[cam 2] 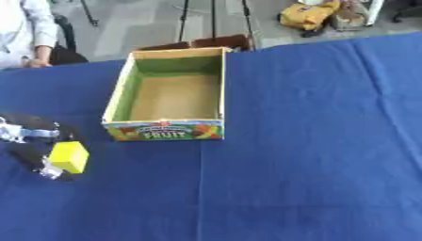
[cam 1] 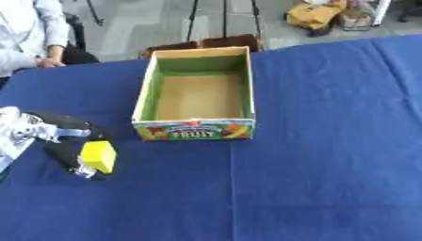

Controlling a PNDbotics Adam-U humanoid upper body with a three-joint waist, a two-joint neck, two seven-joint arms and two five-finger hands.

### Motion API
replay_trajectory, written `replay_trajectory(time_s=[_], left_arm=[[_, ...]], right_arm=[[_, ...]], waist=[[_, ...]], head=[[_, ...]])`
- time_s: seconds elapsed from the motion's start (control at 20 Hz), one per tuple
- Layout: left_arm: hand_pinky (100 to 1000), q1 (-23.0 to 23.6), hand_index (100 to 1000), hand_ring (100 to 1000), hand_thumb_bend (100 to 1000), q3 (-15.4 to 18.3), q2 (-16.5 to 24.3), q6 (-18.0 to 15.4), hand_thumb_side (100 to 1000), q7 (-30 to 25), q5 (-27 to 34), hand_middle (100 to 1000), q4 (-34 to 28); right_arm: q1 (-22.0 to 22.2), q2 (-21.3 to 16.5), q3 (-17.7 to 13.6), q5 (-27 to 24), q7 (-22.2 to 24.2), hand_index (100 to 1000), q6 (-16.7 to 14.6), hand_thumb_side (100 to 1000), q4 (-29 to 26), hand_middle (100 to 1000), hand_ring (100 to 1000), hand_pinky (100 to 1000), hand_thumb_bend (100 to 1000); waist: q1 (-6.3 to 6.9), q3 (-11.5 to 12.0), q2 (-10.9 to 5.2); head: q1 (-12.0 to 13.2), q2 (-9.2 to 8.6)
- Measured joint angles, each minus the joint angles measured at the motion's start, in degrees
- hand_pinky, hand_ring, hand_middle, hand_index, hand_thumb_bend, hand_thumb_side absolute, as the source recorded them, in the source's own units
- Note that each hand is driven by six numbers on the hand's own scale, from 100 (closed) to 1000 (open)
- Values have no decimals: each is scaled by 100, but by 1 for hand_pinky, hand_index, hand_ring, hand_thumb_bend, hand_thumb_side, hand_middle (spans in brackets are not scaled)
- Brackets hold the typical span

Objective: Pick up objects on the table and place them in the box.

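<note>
Blue cloth covers the desk [cam 1: 329, 141] from edge to edge, with grey floor and a yellow bag [cam 1: 316, 14] beyond its far side. Near the middle of the far half stands the box [cam 1: 196, 128], open-topped, green inside its walls, bare cardboard at the bottom, the word FRUIT on the near wall. Nothing lies in it that I can see.

My left hand [cam 1: 66, 141] is at the left edge, just off the box's near-left corner, and its dark fingers are open around a yellow block [cam 1: 99, 156]. The block sits between fingers and thumb, tilted a little, and I cannot tell whether it has cleared the cloth or rests on it. My wrist comes in low from the left, silver joints showing, palm turned toward the right. My right hand shows in neither view.

As I judge it, the step is getting hold of the block. Once I have it I should lift high enough to pass the near-left wall without clipping its rim, swing right and away from me until the block hangs over the cardboard floor, then lower before I uncurl, so it does not bounce against the wall.
</note>
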Motion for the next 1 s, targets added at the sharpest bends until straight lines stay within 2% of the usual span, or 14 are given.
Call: replay_trajectory(time_s=[0.2,0.45,0.55,0.85,1.0], left_arm=[[680,0,994,849,482,79,0,41,730,-4,-107,815,-22],[560,21,915,762,330,122,0,122,681,149,-276,731,-79],[544,37,901,751,323,133,0,158,651,255,-362,719,-93],[474,52,815,701,254,149,0,206,662,490,-603,661,-150],[461,59,807,690,247,149,0,191,661,620,-712,650,-187]], right_arm=[[-1,3,-1,-1,7,782,-7,1000,0,625,770,679,238],[-3,4,-2,-3,15,784,-14,1000,0,624,770,679,241],[-5,4,-3,-5,16,784,-15,1000,0,623,771,680,238],[-7,4,-6,-10,19,786,-15,1000,0,622,770,681,248],[-22,5,-14,-18,22,786,-13,1000,0,622,770,682,249]], waist=[[0,4,24],[0,5,55],[0,6,59],[0,8,92],[0,9,97]], head=[[13,-5],[14,-29],[14,-46],[15,-54],[15,-58]])
